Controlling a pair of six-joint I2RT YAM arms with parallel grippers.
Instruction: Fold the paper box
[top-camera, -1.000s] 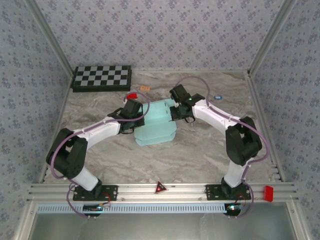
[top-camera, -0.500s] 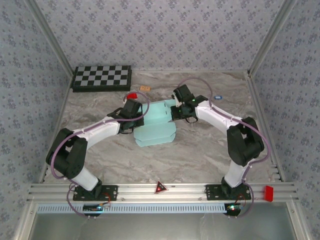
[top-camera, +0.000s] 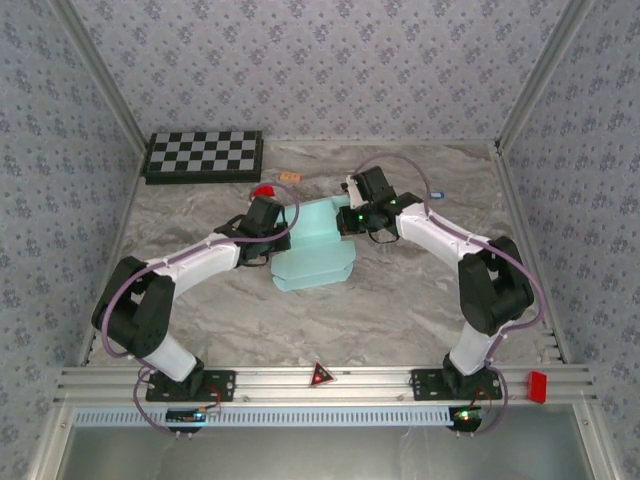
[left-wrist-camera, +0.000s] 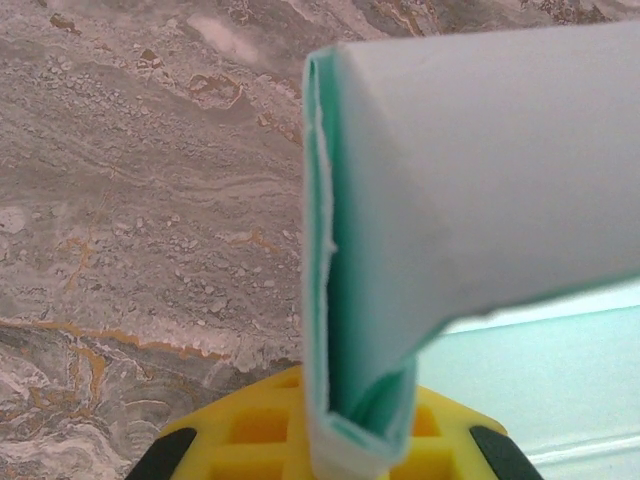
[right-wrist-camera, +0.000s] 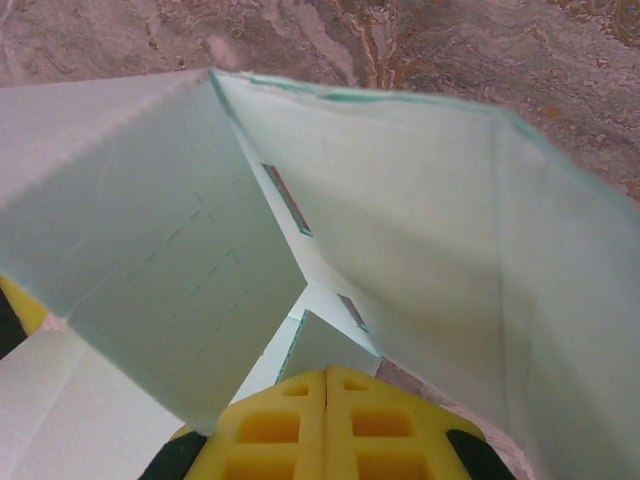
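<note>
The paper box (top-camera: 315, 255) lies half-folded at the middle of the tabletop (top-camera: 400, 300). The left claw (left-wrist-camera: 345, 440) pinches a doubled flap at its left edge; the right claw (right-wrist-camera: 328, 405) is clenched shut among its raised panels.

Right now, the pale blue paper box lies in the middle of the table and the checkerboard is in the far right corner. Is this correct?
One part is wrong: the checkerboard is in the far left corner, not the right, as the top external view shows. The paper box does lie in the middle of the table.
</note>
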